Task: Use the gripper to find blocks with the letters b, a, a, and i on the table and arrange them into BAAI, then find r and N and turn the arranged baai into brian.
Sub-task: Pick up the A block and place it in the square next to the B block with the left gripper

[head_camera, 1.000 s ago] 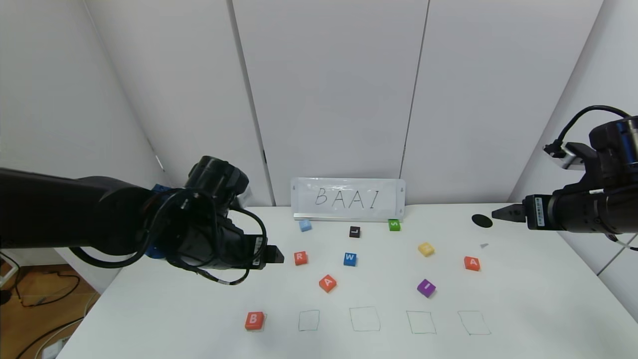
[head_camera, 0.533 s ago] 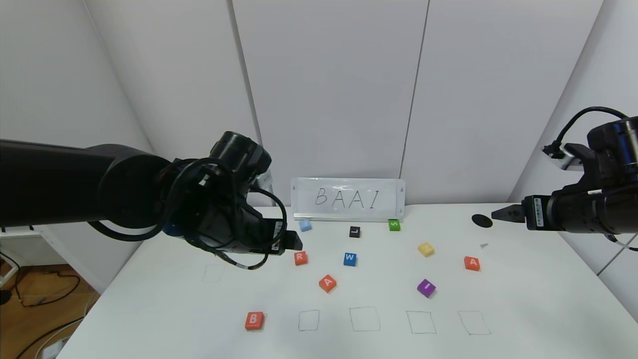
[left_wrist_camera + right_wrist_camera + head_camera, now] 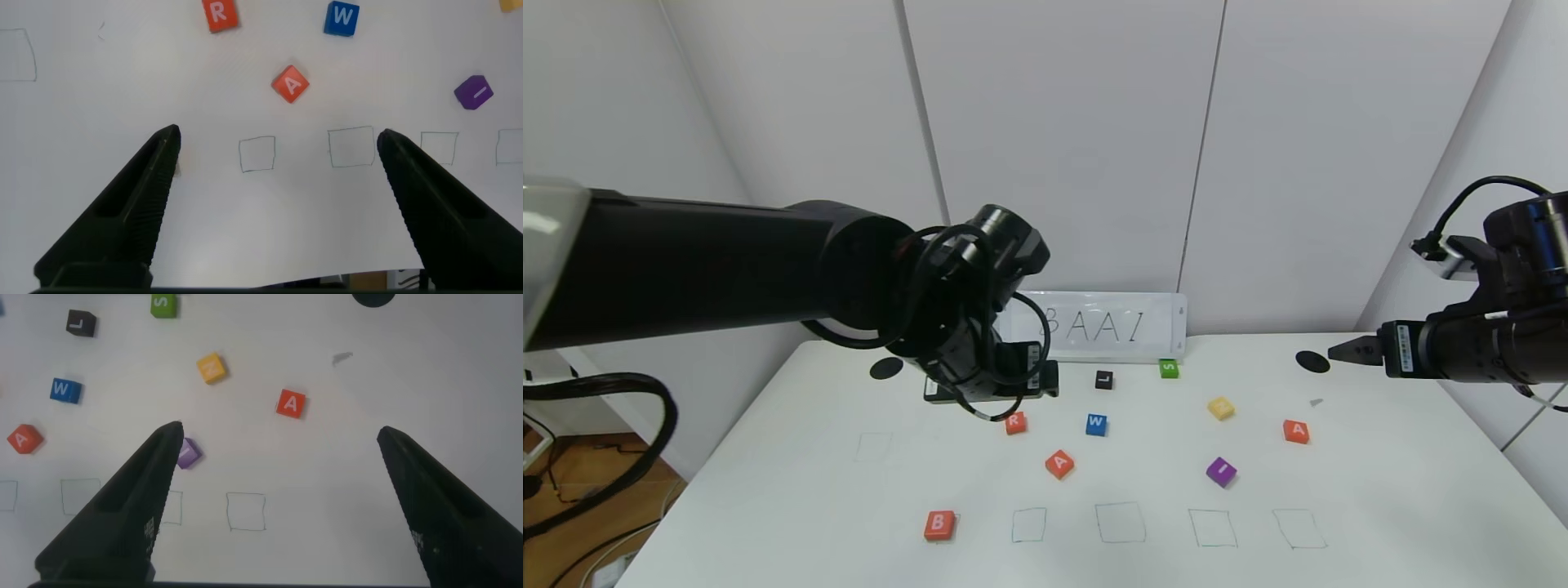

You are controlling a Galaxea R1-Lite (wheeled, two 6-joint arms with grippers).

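My left claw (image 3: 274, 143) hangs above the bench (image 3: 1380, 506), jaws spread wide and holding nothing. It sits over the near-left part, in front of the R cube (image 3: 1015, 423). My left arm hides part of the BAAI sign (image 3: 1111, 327) at the far edge. My right claw (image 3: 278, 441) is also wide open and empty, held off at the far right near a black hole (image 3: 1312, 361).

The B cube (image 3: 939, 525) lies at the near left, touching the first of the pen-drawn squares (image 3: 1121, 523), which run in a row along the near edge. One A cube (image 3: 1059, 464) sits tilted between the R and that row; the other A (image 3: 1296, 431) is well to the right. The purple I (image 3: 1221, 471) lies near the right-hand squares. The R is just left of a blue W (image 3: 1096, 424).

Farther back stand a black L (image 3: 1103, 379), a green S (image 3: 1169, 368) by the sign, and a yellow cube (image 3: 1221, 407) whose top reads N in the right wrist view. A second hole (image 3: 886, 368) shows at the far left. Nothing lies between my left claw's fingers and the bench below.
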